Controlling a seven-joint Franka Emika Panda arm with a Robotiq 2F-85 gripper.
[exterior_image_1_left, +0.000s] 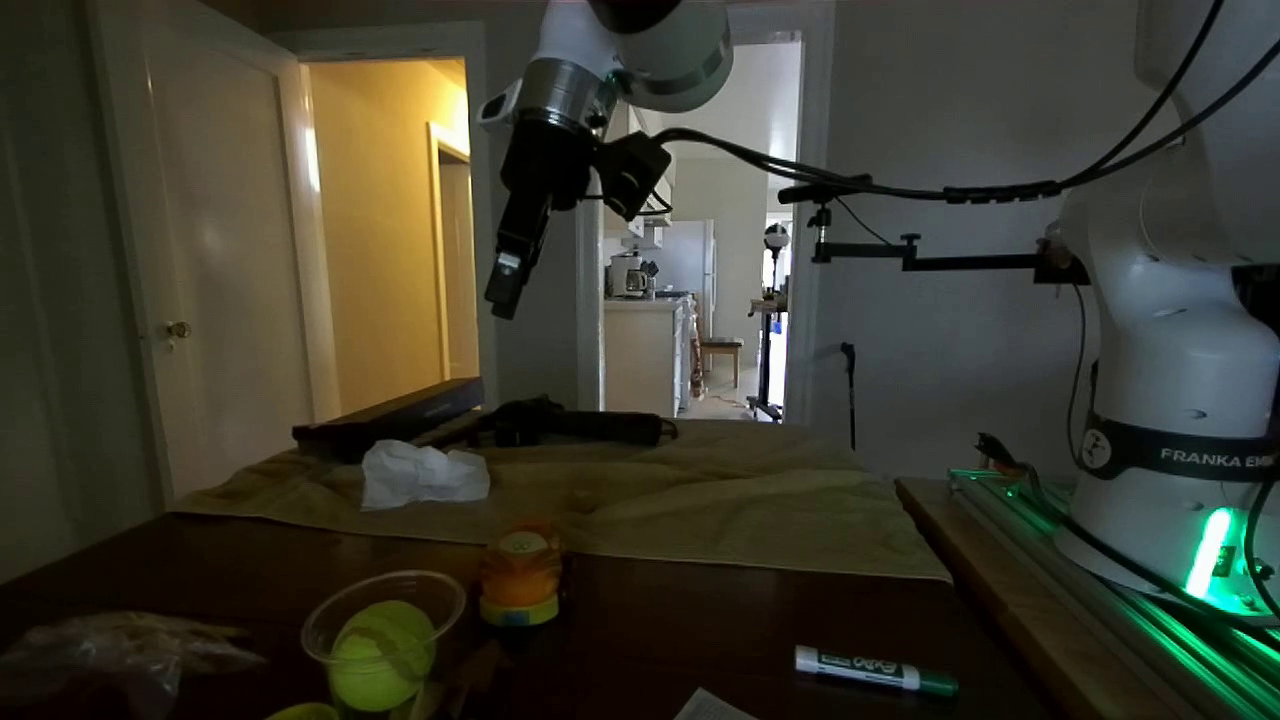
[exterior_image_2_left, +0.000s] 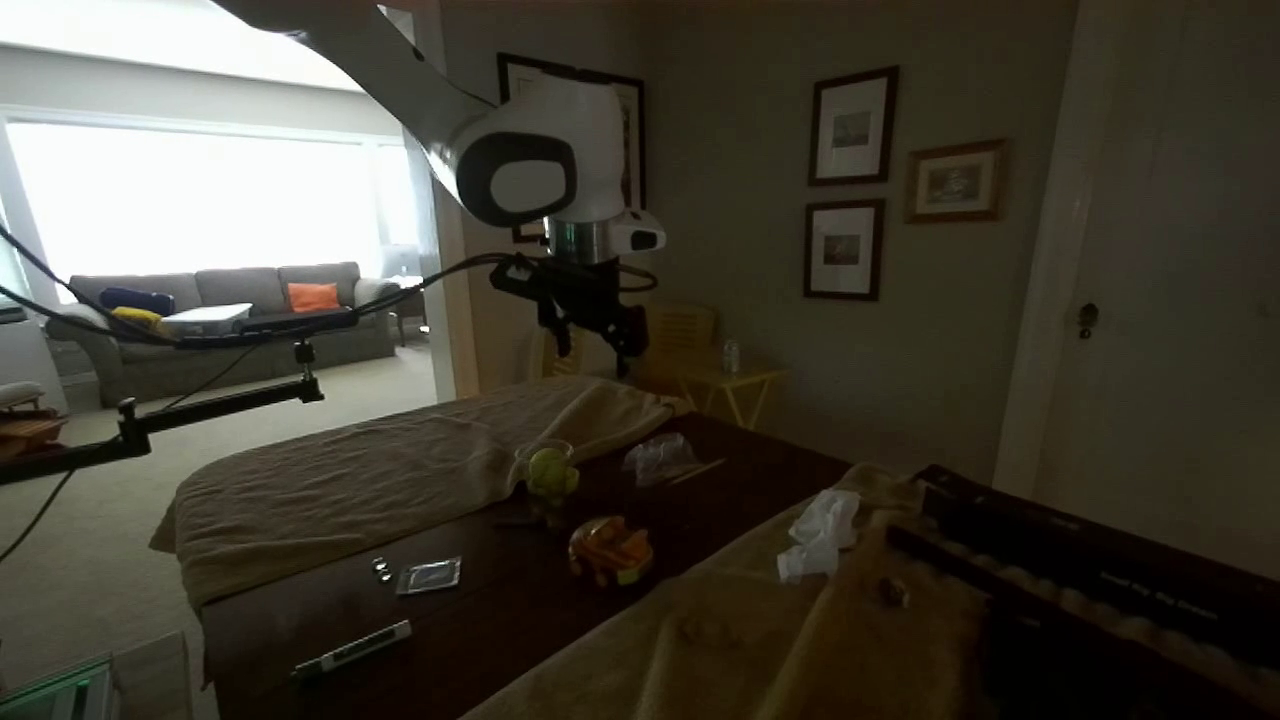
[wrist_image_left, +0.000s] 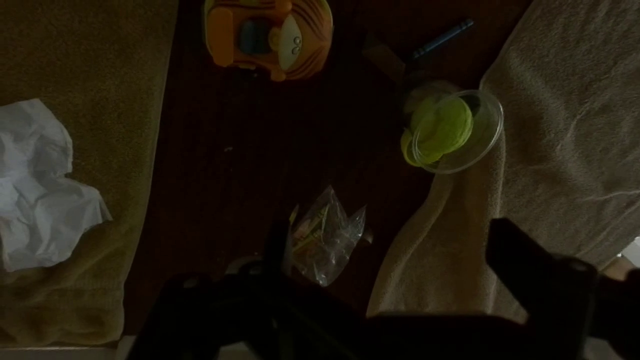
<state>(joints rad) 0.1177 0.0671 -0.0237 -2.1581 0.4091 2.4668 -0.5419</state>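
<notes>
My gripper (wrist_image_left: 390, 225) is open and empty, with its two dark fingers wide apart. In both exterior views (exterior_image_1_left: 503, 300) (exterior_image_2_left: 594, 360) it hangs high above the table, touching nothing. In the wrist view a clear plastic bag with yellowish contents (wrist_image_left: 325, 245) lies below, beside one finger. A clear cup (wrist_image_left: 492, 132) holds a yellow-green ball (wrist_image_left: 450, 125); the ball also shows in both exterior views (exterior_image_1_left: 380, 655) (exterior_image_2_left: 548, 470). An orange striped toy (wrist_image_left: 305, 40) sits on the dark table (wrist_image_left: 240, 120), also seen in both exterior views (exterior_image_1_left: 521, 575) (exterior_image_2_left: 600, 545). A crumpled white cloth or tissue (wrist_image_left: 35, 190) lies on a brown towel.
Brown towels (exterior_image_1_left: 720, 500) (exterior_image_2_left: 400, 490) cover both sides of the table. A green-capped marker (exterior_image_1_left: 870, 670) and a small flat packet (exterior_image_2_left: 430, 576) lie on it. A thin bluish stick (wrist_image_left: 442, 39) lies near the cup. A long dark box (exterior_image_2_left: 1090, 570) rests on a towel.
</notes>
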